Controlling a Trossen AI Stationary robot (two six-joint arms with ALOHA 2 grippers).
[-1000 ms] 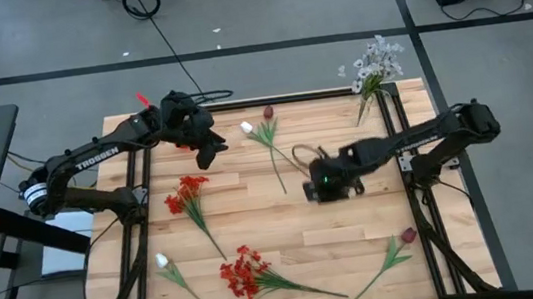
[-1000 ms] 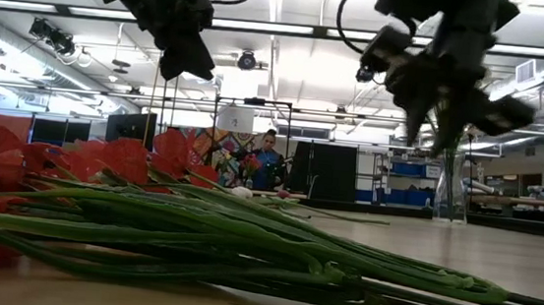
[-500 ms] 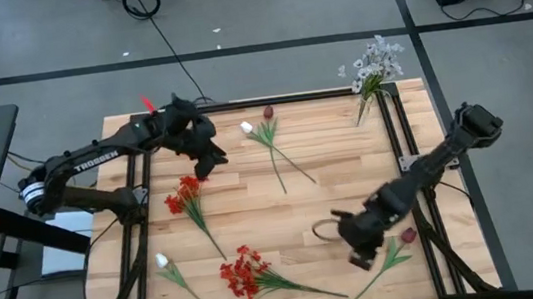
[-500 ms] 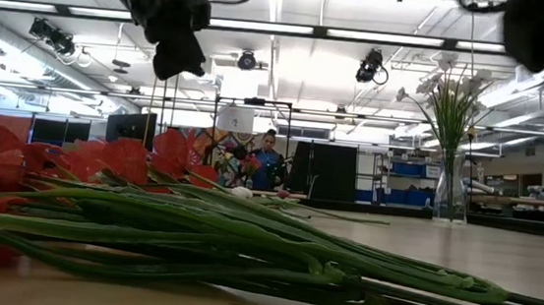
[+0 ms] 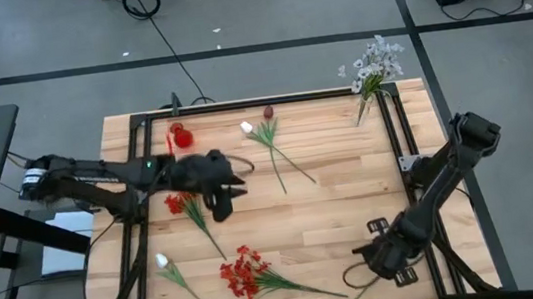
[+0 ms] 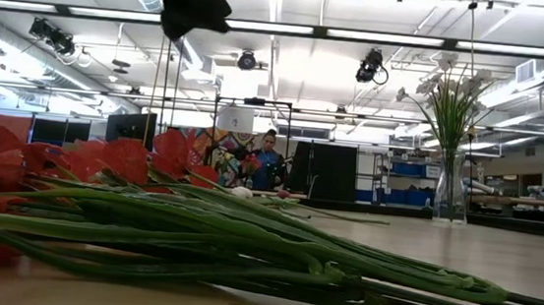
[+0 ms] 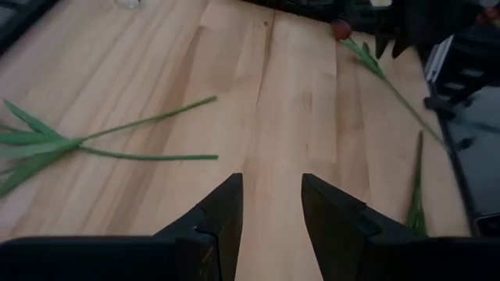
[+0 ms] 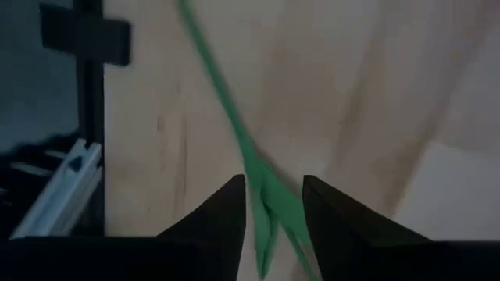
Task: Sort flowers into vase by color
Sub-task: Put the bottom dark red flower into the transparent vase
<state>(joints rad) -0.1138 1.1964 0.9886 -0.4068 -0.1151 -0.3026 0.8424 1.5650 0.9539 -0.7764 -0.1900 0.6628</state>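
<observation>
The right gripper (image 8: 272,204) hung low over the wooden table (image 5: 353,200), its parted fingers (image 8: 223,215) straddling, not gripping, a thin green leafy flower stem (image 8: 223,105).

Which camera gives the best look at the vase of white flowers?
The low view: the vase stands in full profile, stems and blooms clear. The high view shows it only from above, at the table's far right corner. The left wrist view shows only a bit of its glass base, the right none of it.
</observation>
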